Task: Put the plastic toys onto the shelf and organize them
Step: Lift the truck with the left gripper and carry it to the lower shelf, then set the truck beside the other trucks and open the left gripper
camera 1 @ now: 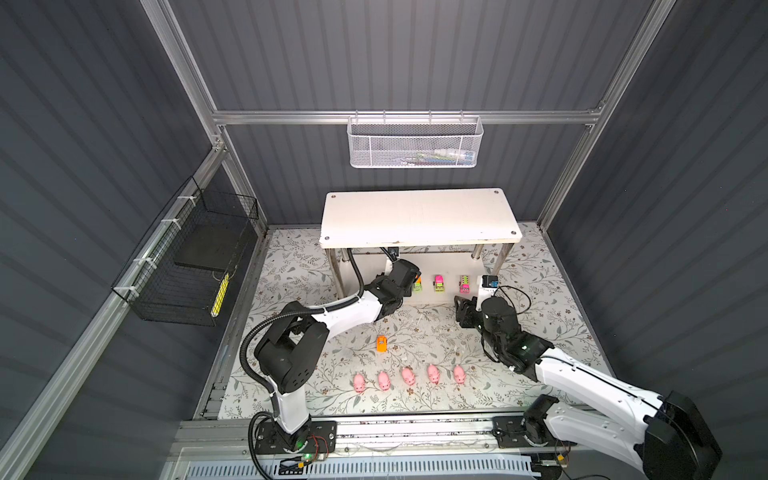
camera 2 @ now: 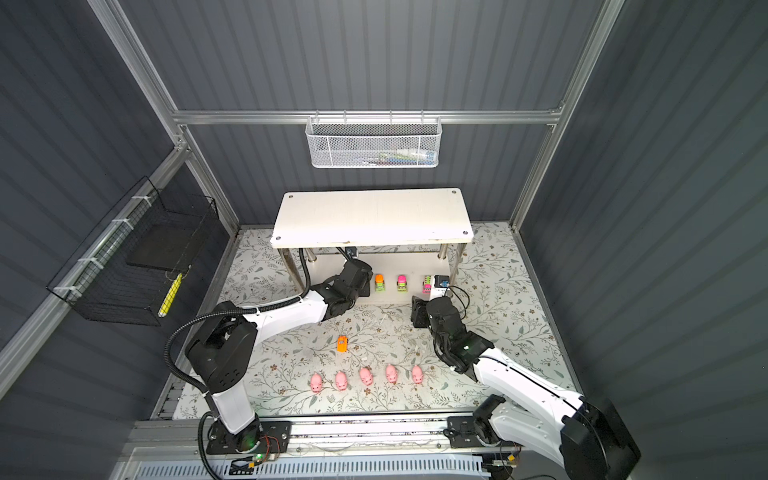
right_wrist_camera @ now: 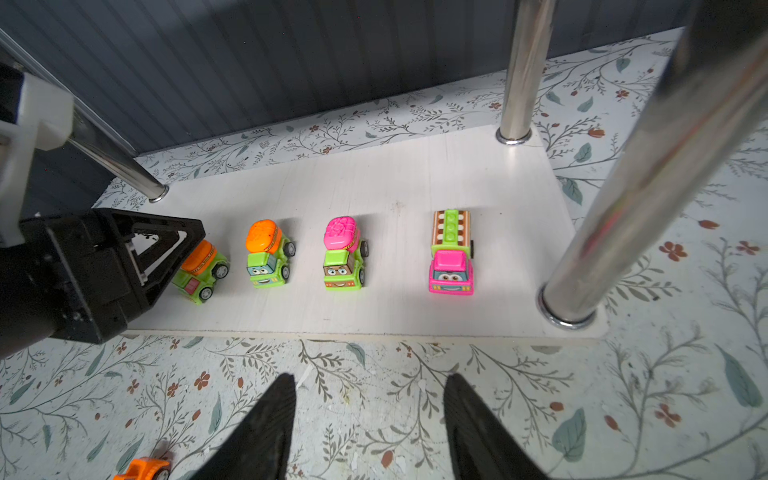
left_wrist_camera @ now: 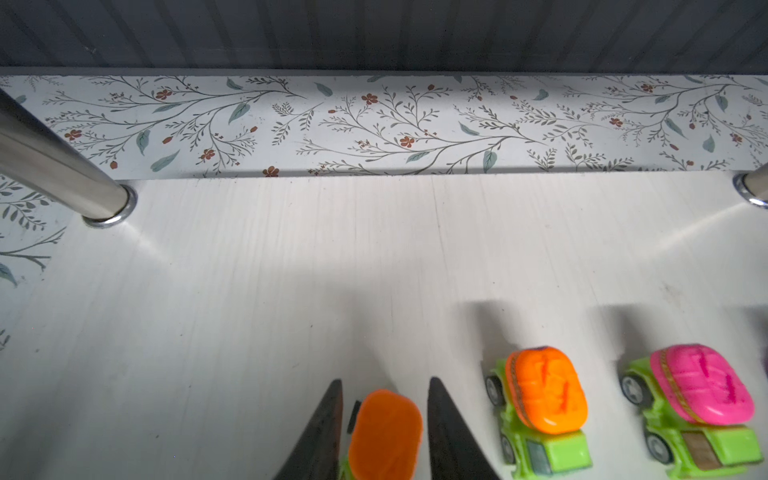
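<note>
Straddling the orange-drum truck (left_wrist_camera: 384,436) on the lower board of the shelf (left_wrist_camera: 249,270), left gripper (left_wrist_camera: 386,380) jaws stand narrowly apart, slight gaps either side; right gripper (camera 1: 464,303), at its four o'clock in a top view, half-open, empty.

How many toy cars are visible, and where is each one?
5. Four stand in a row on the shelf's lower board: a green car between the jaws of the left end effector, an orange-topped car, a pink-topped car, a pink truck. An orange car lies on the table.
</note>
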